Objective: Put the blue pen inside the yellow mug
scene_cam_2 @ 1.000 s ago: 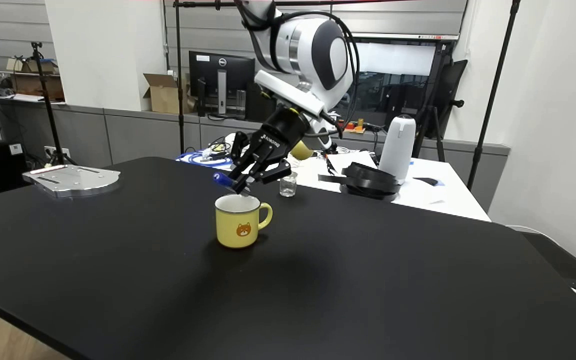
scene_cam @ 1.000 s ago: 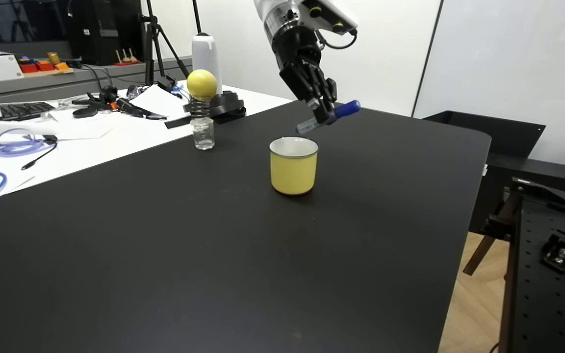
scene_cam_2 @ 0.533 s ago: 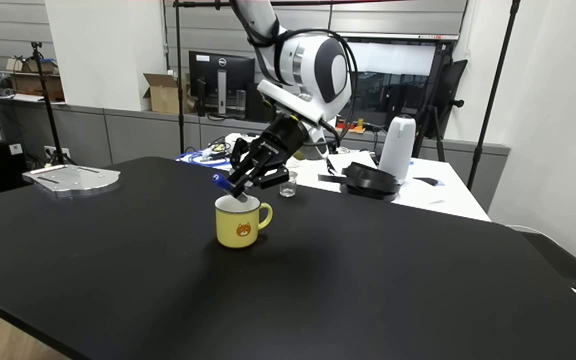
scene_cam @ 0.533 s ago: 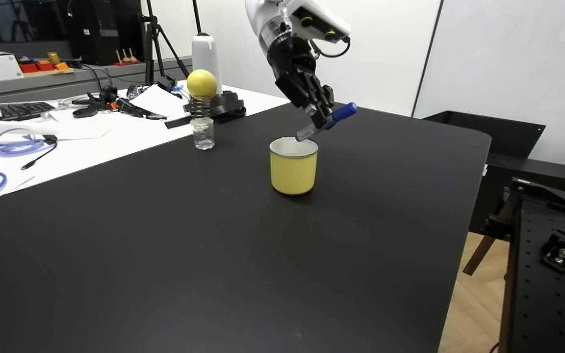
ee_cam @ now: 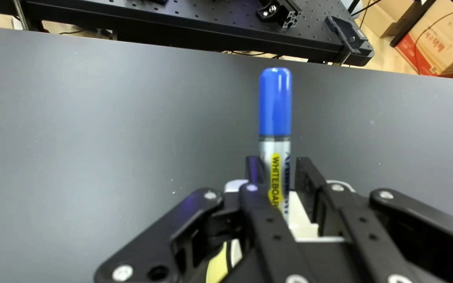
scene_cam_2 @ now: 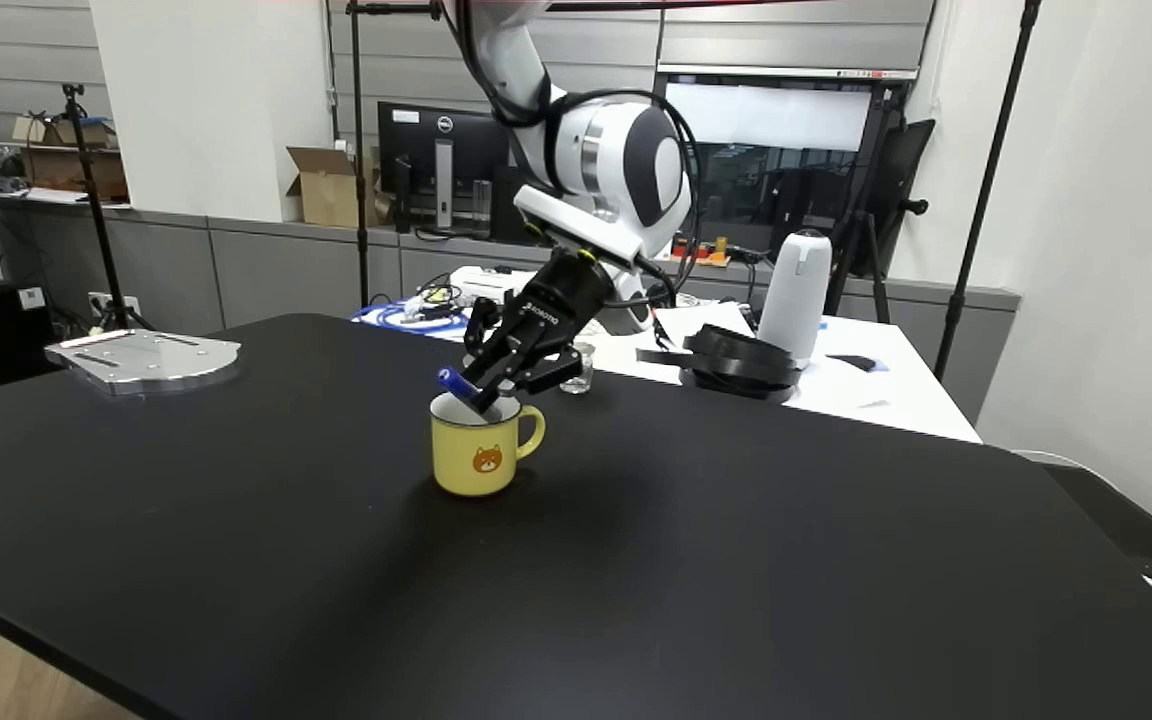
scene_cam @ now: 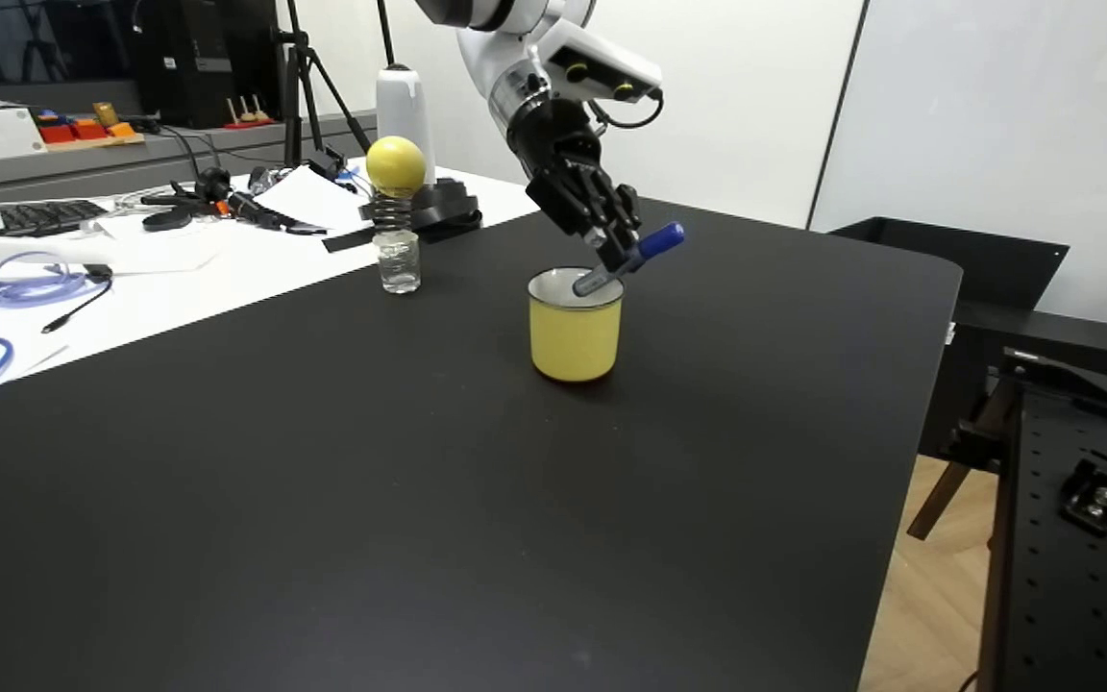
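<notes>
Fingers (ee_cam: 256, 204) grip blue pen (ee_cam: 275, 104), tilted, at mouth of yellow mug (scene_cam: 575, 341); ball-topped bottle (scene_cam: 399, 262) stands apart.

The worktop (scene_cam_2: 636, 600) presents a smooth matt surface, the mug (scene_cam_2: 458, 462) a smooth enamel-like coat, the pen (ee_cam: 275, 129) glossy plastic, the gripper (ee_cam: 279, 165) a matt finish with bright metal screw heads (ee_cam: 122, 272), the plate (scene_cam_2: 151, 358) bare metal, the carton (scene_cam_2: 328, 190) cardboard and the floor (scene_cam: 928, 577) wood-look boards.

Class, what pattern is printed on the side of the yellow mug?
The yellow mug bears an orange-brown cartoon animal face, best seen in an exterior view.
</notes>
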{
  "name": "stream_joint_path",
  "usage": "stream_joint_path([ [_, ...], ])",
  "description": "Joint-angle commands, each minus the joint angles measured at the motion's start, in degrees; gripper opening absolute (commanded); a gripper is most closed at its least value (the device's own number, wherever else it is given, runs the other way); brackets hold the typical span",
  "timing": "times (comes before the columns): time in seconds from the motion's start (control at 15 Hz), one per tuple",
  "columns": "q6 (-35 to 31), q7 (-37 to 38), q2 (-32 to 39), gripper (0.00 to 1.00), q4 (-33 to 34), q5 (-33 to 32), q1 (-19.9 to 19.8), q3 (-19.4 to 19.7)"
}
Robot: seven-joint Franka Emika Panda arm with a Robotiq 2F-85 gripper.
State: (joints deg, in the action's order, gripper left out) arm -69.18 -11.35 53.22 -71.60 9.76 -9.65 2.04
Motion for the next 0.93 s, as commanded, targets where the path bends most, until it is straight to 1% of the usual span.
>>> stream_joint_path([
  [0.0,1.9,2.7,3.4,0.59,6.2,0.0,-0.2,-0.3],
  [0.13,1.2,2.9,3.6,0.73,7.1,0.6,-0.3,-0.5],
  [0.27,0.2,2.5,2.6,0.88,7.3,-0.1,0.1,-0.5],
  [0.4,-1.8,2.5,0.4,0.98,6.5,-1.5,1.1,-0.2],
  [0.47,-3.3,2.7,-1.3,1.0,5.5,-2.2,1.8,0.0],
  [0.67,-7.5,2.7,-6.5,1.0,2.0,-6.0,3.9,0.3],
  [0.87,-13.3,3.6,-13.0,1.0,-4.2,-10.8,6.3,0.6],
])
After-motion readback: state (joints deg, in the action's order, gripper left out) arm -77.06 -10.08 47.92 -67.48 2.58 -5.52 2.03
